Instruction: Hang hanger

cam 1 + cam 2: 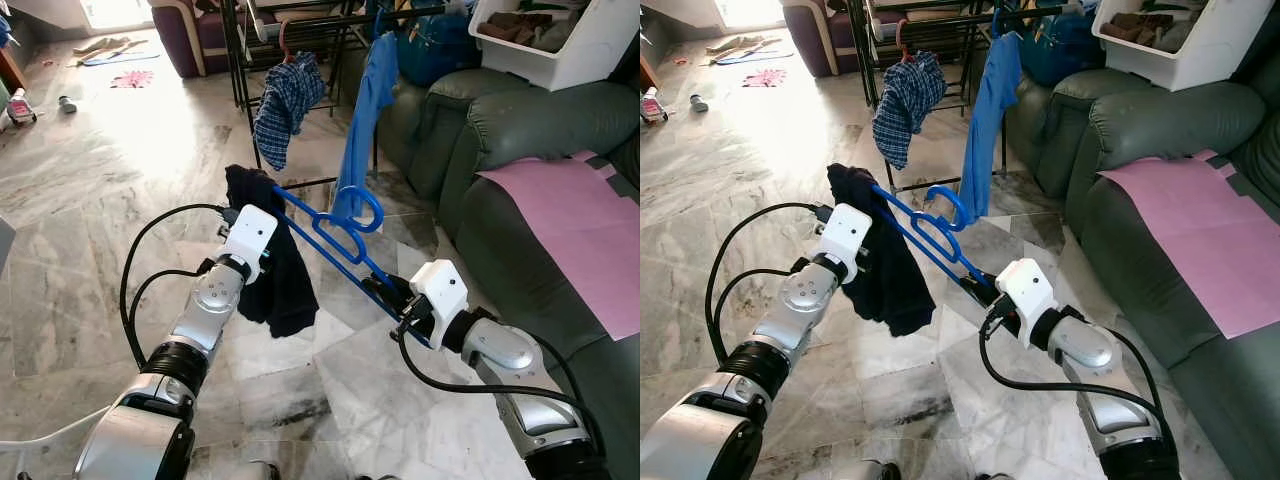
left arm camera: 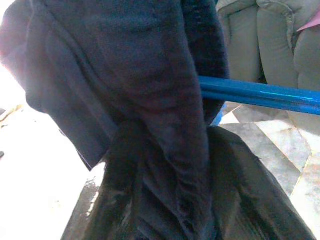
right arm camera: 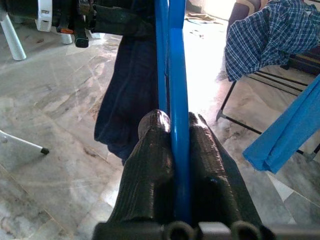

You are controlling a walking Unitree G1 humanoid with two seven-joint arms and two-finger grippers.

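Observation:
A blue plastic hanger point(image 1: 335, 238) spans the space between my two arms, its hook point(image 1: 366, 208) pointing up towards the rack. A dark navy garment point(image 1: 281, 285) is draped over its left end and hangs down. My right gripper point(image 1: 386, 293) is shut on the hanger's right end; in the right wrist view both black fingers point(image 3: 150, 165) press on the blue bar point(image 3: 178, 95). My left gripper point(image 2: 170, 205) is buried in the dark cloth point(image 2: 125, 75) at the hanger's left end and shut on it.
A black drying rack point(image 1: 300, 20) stands ahead, carrying a plaid shirt point(image 1: 287, 105) and a blue shirt point(image 1: 365, 110). A green sofa point(image 1: 520, 140) with a pink sheet point(image 1: 580, 230) and a white basket point(image 1: 560, 40) fills the right side. Marble floor lies to the left.

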